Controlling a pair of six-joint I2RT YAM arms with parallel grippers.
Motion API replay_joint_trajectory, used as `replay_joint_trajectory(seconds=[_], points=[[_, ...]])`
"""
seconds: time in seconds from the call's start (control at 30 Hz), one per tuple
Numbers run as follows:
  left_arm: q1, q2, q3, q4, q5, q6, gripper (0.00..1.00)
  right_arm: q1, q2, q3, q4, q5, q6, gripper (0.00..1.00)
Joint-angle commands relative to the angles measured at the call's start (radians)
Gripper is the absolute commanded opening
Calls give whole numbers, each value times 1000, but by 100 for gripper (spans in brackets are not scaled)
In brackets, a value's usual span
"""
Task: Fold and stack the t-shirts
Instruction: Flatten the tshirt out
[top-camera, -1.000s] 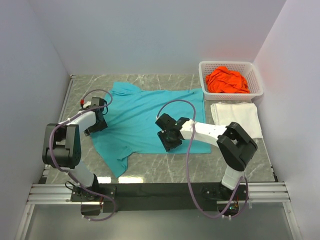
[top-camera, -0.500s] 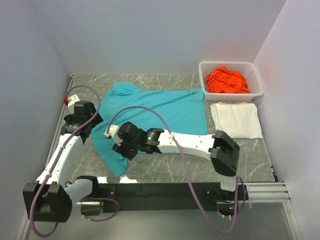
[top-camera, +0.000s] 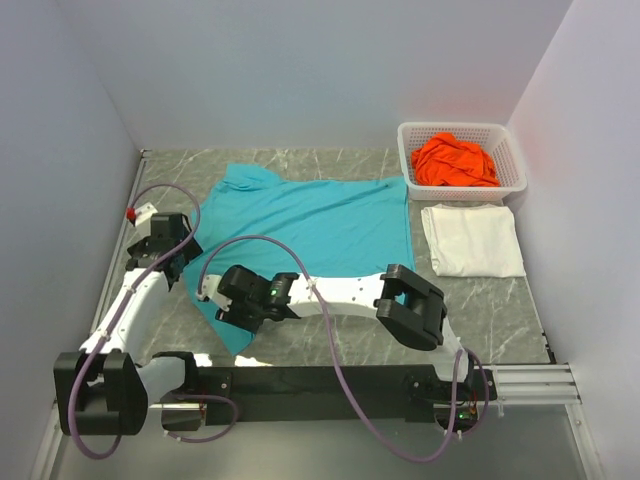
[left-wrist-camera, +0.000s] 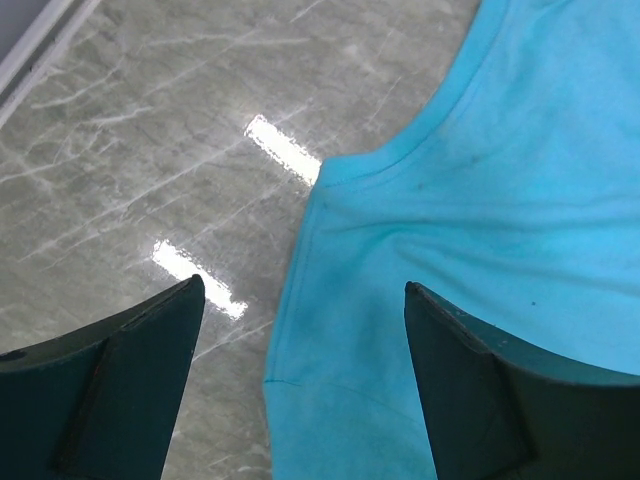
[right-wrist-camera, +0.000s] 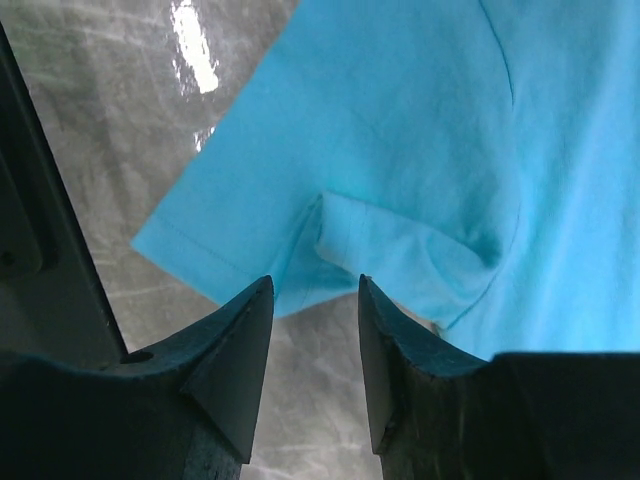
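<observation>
The right gripper (right-wrist-camera: 315, 300) has swung left across the teal t-shirt (top-camera: 320, 225), which lies spread on the table (top-camera: 500, 300), to its near sleeve. Its jaws are half-parted and grasp nothing. The left gripper (left-wrist-camera: 303, 288) hovers released above the shirt's left edge, probably for a paired fold lift.

The right arm (top-camera: 340, 292) is lying across the near side of the table (top-camera: 500, 310), barring the front approach to the teal t-shirt (top-camera: 320, 225). Bare marble is showing along the far edge and between that shirt and the white t-shirt (top-camera: 470, 240) — a narrow lane. The basket (top-camera: 505, 135) is filling the far right corner; walls (top-camera: 300, 70) are hemming three sides, the left gripper (left-wrist-camera: 300, 290) hanging near the left one.
</observation>
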Motion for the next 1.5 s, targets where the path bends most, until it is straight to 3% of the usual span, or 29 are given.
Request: replay_joint_trajectory(seconds=[0.0, 0.2, 0.47, 0.57, 0.63, 1.03, 1.47], points=[[8, 30, 23, 17, 15, -21, 86, 5, 20, 44, 70, 23, -12, 46], [35, 20, 18, 24, 18, -17, 85, 5, 78, 101, 44, 29, -12, 42], [42, 24, 20, 24, 24, -14, 85, 5, 89, 109, 44, 55, -14, 26], [42, 23, 18, 26, 29, -11, 85, 5, 75, 94, 43, 69, -14, 14], [42, 23, 17, 26, 29, -11, 85, 5, 51, 72, 43, 71, -18, 0], [42, 27, 12, 29, 42, -1, 85, 2, -123, -104, 53, 130, -66, 0], [42, 30, 9, 27, 38, 5, 85, -24, -158, -242, 63, 143, -107, 3]])
